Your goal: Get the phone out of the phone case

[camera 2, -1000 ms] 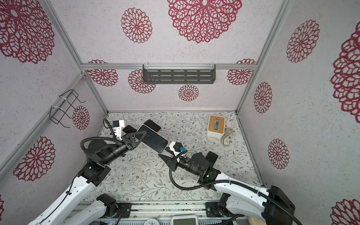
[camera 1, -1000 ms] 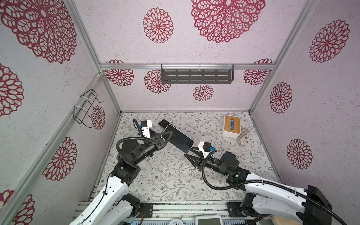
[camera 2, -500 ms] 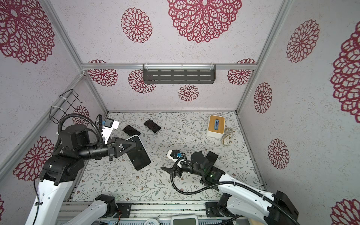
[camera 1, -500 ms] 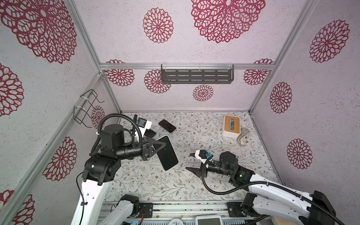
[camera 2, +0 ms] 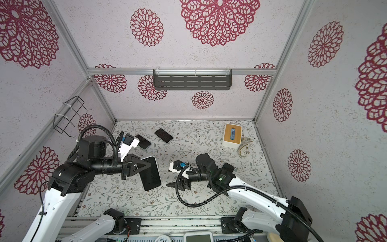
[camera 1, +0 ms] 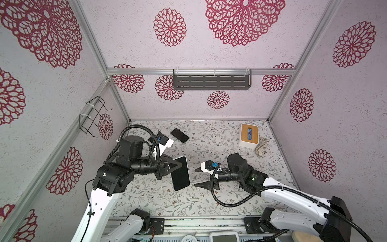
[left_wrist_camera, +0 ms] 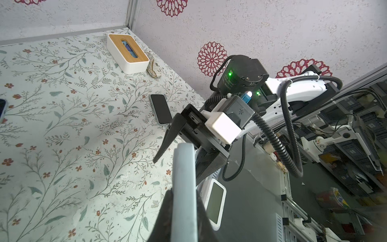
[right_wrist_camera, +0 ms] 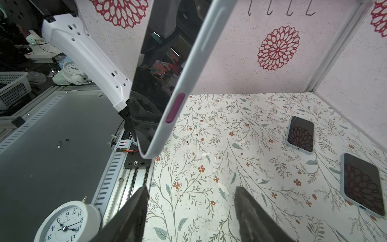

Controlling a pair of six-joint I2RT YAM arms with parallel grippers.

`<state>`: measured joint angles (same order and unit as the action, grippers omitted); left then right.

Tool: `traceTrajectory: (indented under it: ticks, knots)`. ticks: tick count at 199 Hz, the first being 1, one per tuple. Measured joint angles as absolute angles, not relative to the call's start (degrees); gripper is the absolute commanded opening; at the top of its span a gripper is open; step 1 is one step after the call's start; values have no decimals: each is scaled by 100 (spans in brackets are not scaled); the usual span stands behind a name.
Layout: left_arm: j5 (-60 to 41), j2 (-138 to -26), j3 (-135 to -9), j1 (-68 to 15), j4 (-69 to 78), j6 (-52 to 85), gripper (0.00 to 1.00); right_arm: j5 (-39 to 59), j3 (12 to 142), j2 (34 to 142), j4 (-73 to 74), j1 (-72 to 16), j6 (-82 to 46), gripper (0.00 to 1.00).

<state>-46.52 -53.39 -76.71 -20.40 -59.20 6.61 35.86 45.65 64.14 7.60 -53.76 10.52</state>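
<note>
Here, left claw [camera 1: 179, 165] clamps the phone case [right_wrist_camera: 191, 73], phone [camera 1: 180, 176] inside; right claw [camera 1: 195, 177] stands open.

The left hand [camera 1: 178, 167] is clamped tight aloft; the right hand [camera 1: 195, 177] faces it, jaws spread.

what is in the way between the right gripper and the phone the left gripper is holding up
Nothing visible. The left gripper is shut on the cased phone, holding it off the table. The right gripper is open and faces the phone across an empty gap.
</note>
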Motion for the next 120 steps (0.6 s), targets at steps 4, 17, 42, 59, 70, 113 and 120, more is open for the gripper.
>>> traceTrajectory:
  ticks: [4, 17, 42, 59, 70, 113, 120]
  knots:
    - [-4641, -5336, -7671, -2043, -5907, 661, 0, 3623, 4565, 6429, 755, -5376, 1055, 63]
    - [-4602, -5332, -7664, -2075, -5883, 659, 0, 3739, 4567, 6477, 757, -5376, 1037, 61]
    - [-4574, -5321, -7631, -2137, -5857, 639, 0, 3896, 4633, 6615, 757, -5400, 1035, 59]
    - [-4571, -5312, -7618, -2158, -5843, 637, 0, 3940, 4678, 6672, 762, -5406, 1033, 58]
    - [-4571, -5301, -7605, -2163, -5815, 635, 0, 3972, 4705, 6692, 781, -5411, 1022, 57]
    - [-4576, -5288, -7548, -2191, -5710, 624, 0, 4167, 4919, 6840, 840, -5433, 939, 52]
    - [-4576, -5286, -7526, -2200, -5686, 624, 0, 4189, 4932, 6864, 860, -5435, 939, 51]
